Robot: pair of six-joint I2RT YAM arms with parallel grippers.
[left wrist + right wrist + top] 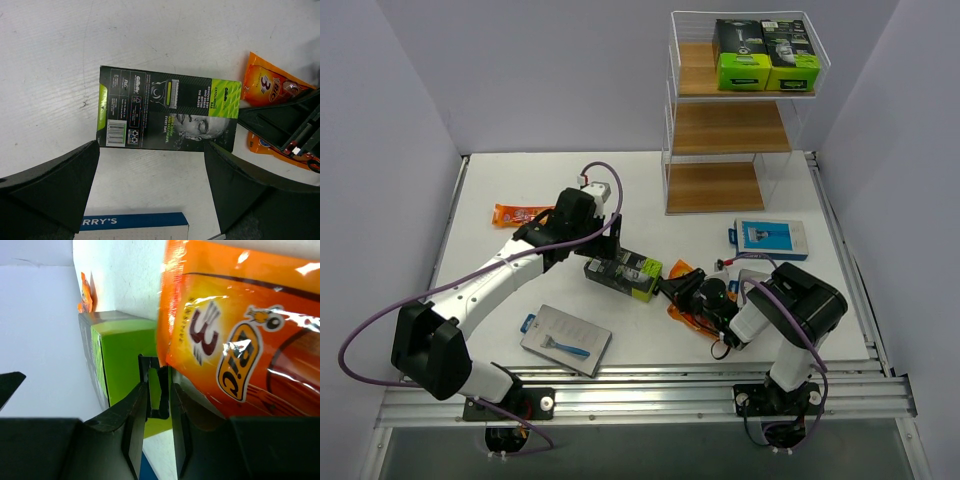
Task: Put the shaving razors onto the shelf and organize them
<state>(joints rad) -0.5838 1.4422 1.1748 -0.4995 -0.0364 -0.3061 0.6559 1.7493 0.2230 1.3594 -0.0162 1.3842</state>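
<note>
A black-and-lime-green razor box (623,272) (167,112) lies flat mid-table. My left gripper (610,250) (152,150) hangs just above it, open, with nothing between its fingers. My right gripper (672,285) (160,385) points left at the box's green end (125,360), its jaws only a narrow slit apart. A glossy orange razor packet (688,312) (235,330) (267,87) lies against its right finger, one edge at the tips. A small black slotted piece shows between the tips; whether anything is pinched is unclear. The shelf (730,130) stands at the back right.
Two black-and-green boxes (765,55) stand on the shelf's top board. A blue razor card (770,238) lies in front of the shelf. A grey card (565,340) (135,225) lies near the front left. Another orange packet (520,213) lies at the left.
</note>
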